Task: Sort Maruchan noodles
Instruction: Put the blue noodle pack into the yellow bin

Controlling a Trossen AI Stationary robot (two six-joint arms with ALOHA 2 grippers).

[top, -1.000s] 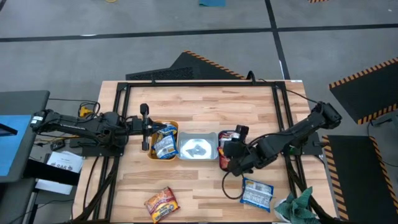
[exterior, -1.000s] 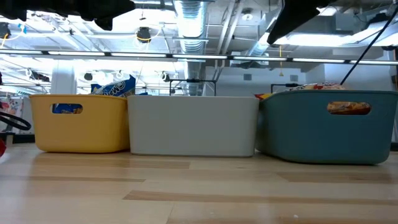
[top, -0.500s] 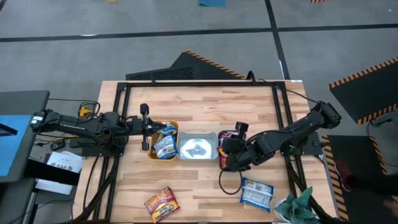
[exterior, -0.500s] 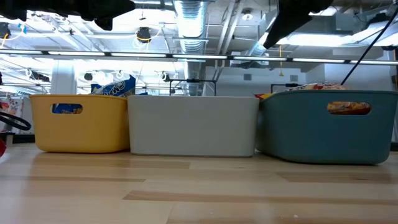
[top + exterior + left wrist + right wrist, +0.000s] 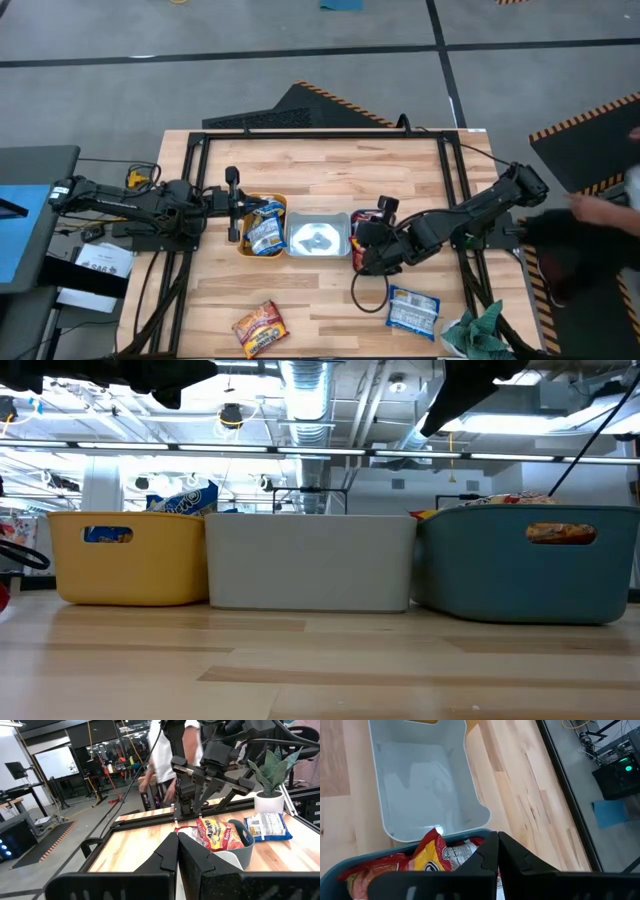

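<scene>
Three trays stand in a row: orange (image 5: 243, 238), white (image 5: 318, 236) and teal (image 5: 355, 240). A blue-and-yellow noodle packet (image 5: 265, 228) leans in the orange tray. Red-orange packets (image 5: 427, 855) lie in the teal tray. Another red-orange packet (image 5: 260, 326) and a blue-and-white one (image 5: 413, 310) lie flat on the table near its front edge. My right gripper (image 5: 496, 845) is shut, slanting down over the teal tray's packets. My left gripper (image 5: 178, 854) is shut and level, high above the orange tray. My right gripper's shut fingertips (image 5: 490, 842) stand just over the red-orange packets (image 5: 212, 832) in the teal tray, coming from above at a slant. I cannot tell whether they touch a packet.
A green leafy thing (image 5: 478, 330) sits at the table's near right corner. A black frame (image 5: 320, 135) runs round the tabletop. A person (image 5: 610, 215) moves beyond the table's right edge. Bare wood lies behind the trays and between the two loose packets.
A person has come into the high view beyond the table's right edge. Trays and packets lie as before.
</scene>
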